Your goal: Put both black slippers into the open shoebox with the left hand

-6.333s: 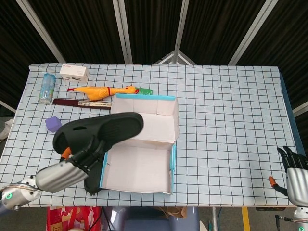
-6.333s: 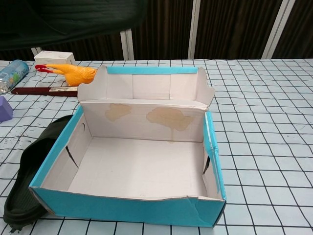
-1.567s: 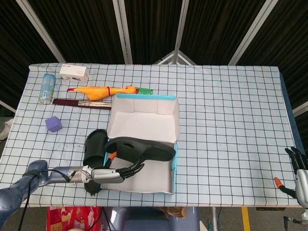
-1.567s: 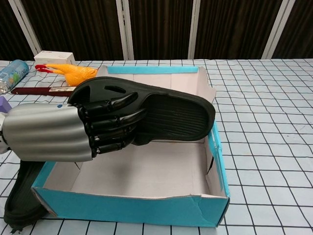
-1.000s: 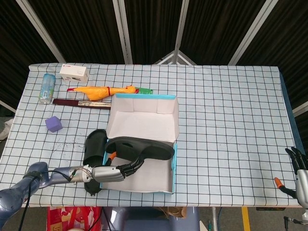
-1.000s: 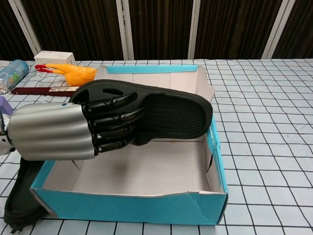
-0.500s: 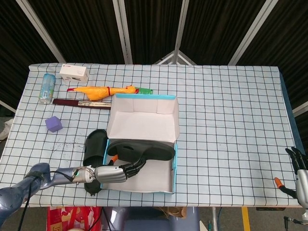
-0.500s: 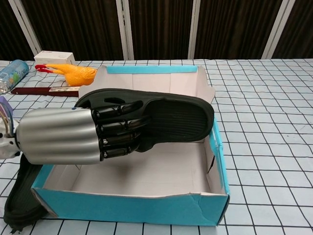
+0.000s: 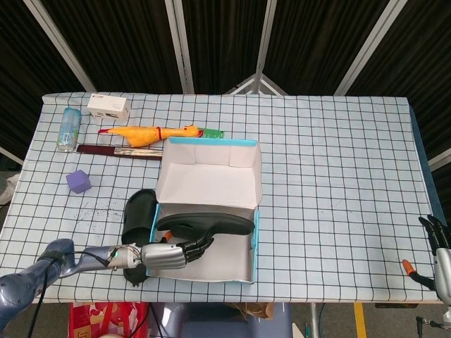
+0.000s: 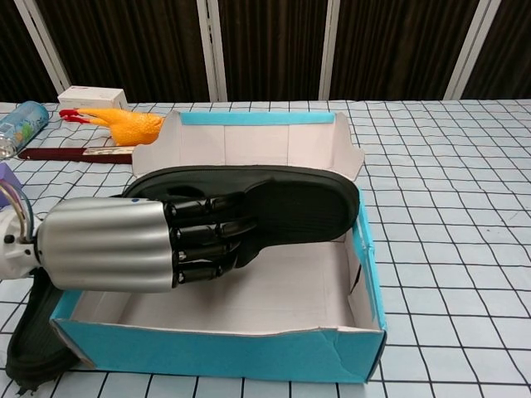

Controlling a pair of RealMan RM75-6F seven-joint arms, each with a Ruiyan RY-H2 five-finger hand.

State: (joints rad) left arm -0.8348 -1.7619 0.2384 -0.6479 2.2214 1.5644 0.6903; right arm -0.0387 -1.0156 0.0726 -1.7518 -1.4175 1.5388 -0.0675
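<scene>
My left hand (image 9: 169, 253) (image 10: 158, 243) grips one black slipper (image 9: 206, 224) (image 10: 290, 203) and holds it with the footbed showing, nearly level, inside the open shoebox (image 9: 246, 243) (image 10: 249, 355). The slipper's heel end reaches the box's right wall. The second black slipper (image 9: 138, 215) (image 10: 37, 332) lies on the table against the box's left wall, partly hidden by my forearm. My right hand (image 9: 440, 246) hangs at the table's far right edge, holding nothing, its fingers apart.
Behind the box lie a yellow rubber chicken (image 9: 148, 134) (image 10: 124, 124), a dark red flat stick (image 9: 116, 151), a white small box (image 9: 108, 107), a plastic bottle (image 9: 68, 128) and a purple cube (image 9: 77, 182). The box lid (image 9: 210, 176) stands open at the back.
My left hand has lowered the slipper deeper into the shoebox and levelled it. The second slipper and my right hand have stayed put.
</scene>
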